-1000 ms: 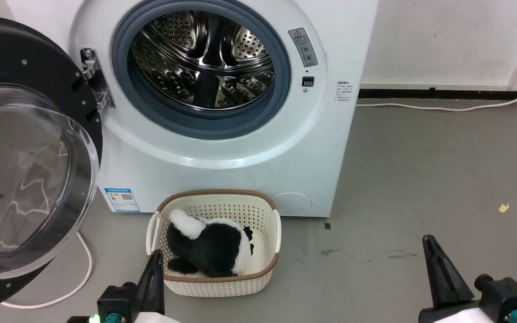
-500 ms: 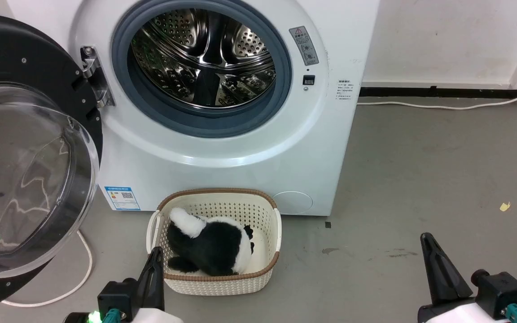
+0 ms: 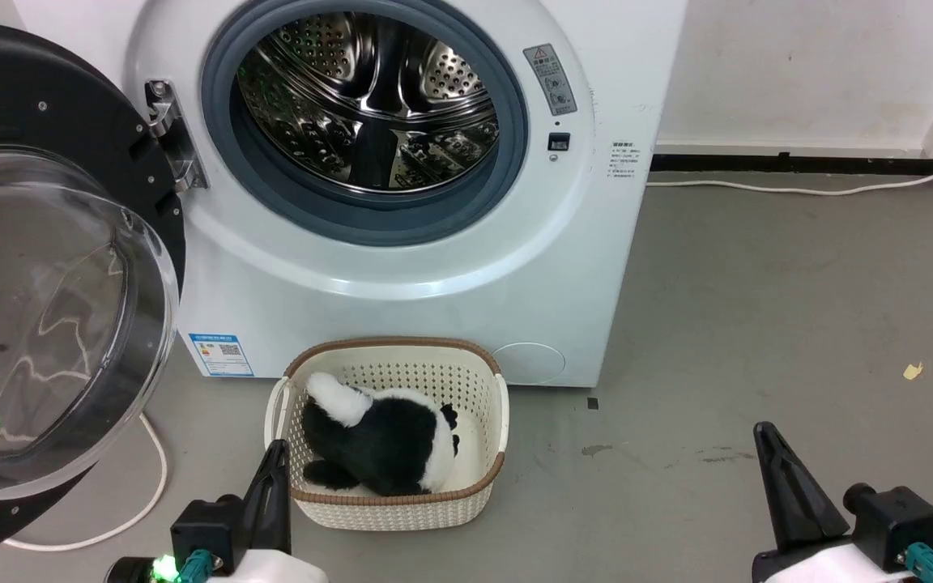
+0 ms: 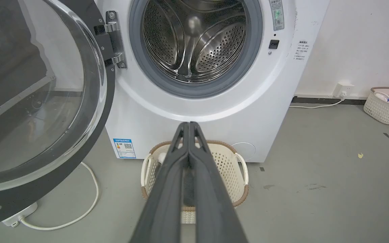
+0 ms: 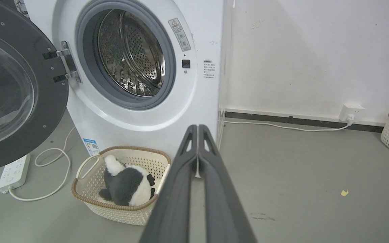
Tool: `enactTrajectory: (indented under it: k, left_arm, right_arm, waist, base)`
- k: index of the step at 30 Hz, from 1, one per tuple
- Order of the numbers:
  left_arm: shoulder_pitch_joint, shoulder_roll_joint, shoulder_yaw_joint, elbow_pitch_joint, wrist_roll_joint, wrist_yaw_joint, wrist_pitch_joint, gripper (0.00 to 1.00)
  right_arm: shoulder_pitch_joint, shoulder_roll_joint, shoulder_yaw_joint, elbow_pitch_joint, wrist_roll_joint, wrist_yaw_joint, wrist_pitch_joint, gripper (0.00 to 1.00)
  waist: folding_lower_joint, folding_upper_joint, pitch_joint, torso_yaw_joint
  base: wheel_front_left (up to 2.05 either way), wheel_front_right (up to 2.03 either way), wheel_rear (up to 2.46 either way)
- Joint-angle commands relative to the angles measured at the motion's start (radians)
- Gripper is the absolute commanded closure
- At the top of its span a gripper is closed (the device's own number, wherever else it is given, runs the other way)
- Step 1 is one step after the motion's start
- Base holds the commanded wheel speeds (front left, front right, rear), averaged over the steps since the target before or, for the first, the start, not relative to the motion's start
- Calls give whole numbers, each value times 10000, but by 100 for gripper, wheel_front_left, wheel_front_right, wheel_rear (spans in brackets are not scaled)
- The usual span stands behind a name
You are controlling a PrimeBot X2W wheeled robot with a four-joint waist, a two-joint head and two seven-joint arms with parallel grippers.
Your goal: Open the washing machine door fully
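1. the washing machine door hung swung wide at the left of the washing machine, drum exposed.
2. left gripper and right gripper were both closed, empty, well clear of it.
3. judged: any final push belonged on its black frame, not the glass.

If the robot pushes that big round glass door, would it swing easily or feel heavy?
The washing machine door would likely swing as one rigid piece, since a metal hinge ties it to the washing machine. Its thick domed glass suggests some weight, and the glossy surface looks slippery.
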Motion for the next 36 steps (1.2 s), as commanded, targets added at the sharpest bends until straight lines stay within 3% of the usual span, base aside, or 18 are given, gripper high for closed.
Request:
enactTrajectory:
  k: [1,36]
  left_arm:
    - [-129,-57,49,-67,140,-49,50,100]
    - [-278,-355,700,-597,915,-525,888,100]
  right_arm:
    - [-197,33,-14,-30,-87,4,50,100]
    - [-505,58,-47,-64,-542,7,891,100]
  waist:
    - [0,0,4,2]
    - [-1,0,151,49]
  base:
    - [0,0,0]
    - [0,0,0]
